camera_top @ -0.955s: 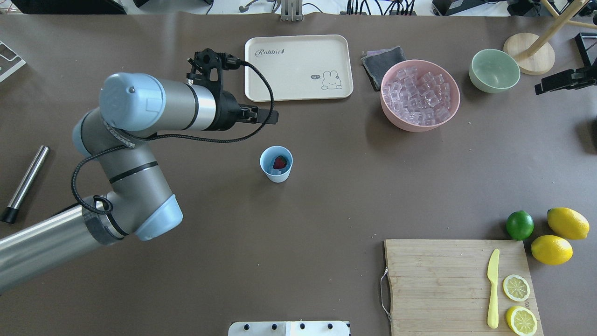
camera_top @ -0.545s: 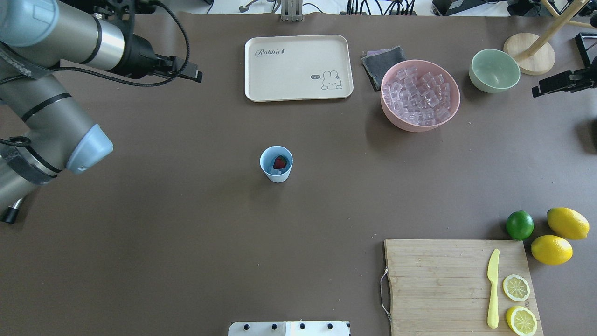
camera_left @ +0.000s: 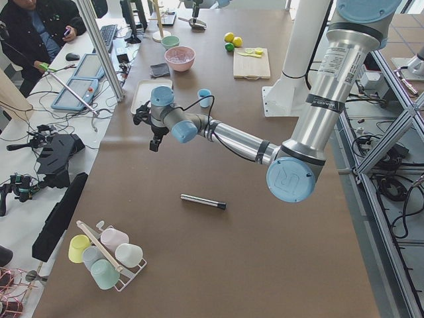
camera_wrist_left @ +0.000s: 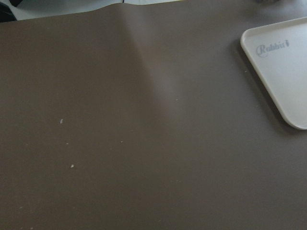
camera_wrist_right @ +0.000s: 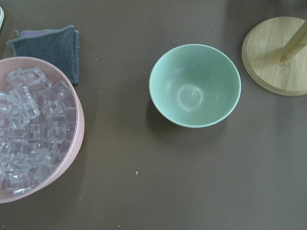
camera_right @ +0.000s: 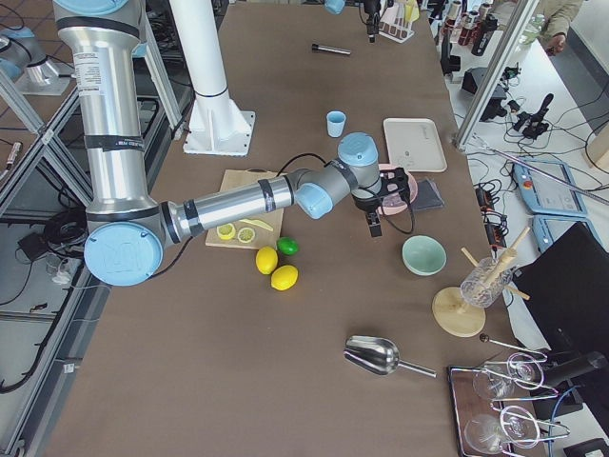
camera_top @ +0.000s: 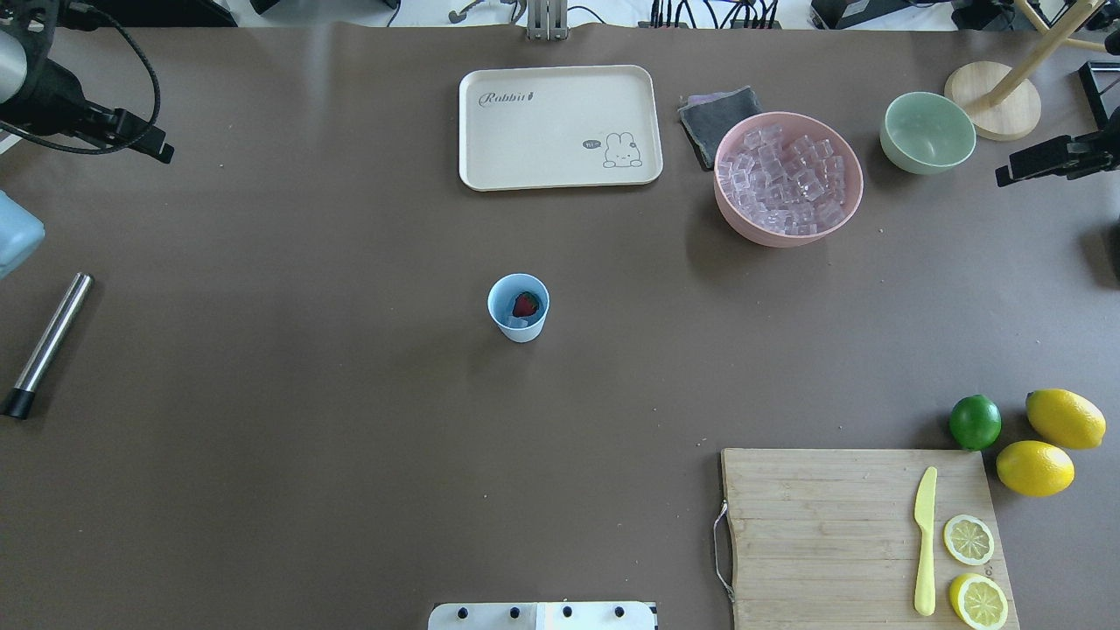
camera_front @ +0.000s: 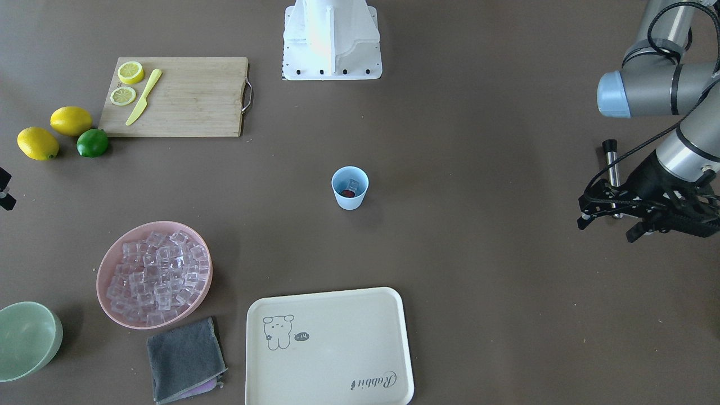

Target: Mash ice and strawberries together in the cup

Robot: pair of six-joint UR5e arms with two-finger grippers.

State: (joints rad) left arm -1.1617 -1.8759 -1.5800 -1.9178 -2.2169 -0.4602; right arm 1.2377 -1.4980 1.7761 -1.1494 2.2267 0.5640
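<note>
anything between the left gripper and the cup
No: in the overhead view the table between left gripper and cup is bare; the metal rod lies aside.

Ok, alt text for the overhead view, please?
A small pale blue cup stands alone mid-table holding a red strawberry and ice. The left gripper hangs at the far-left edge, a metal rod lying below it; a pink bowl of ice cubes sits upper right.

The overhead camera looked forward and down on the whole table; the front camera faced it from across, steeply down, and both shared the cup at centre. Two side cameras looked along the table from its ends. The left wrist camera hung over bare table beside the tray, the right over the green bowl.
</note>
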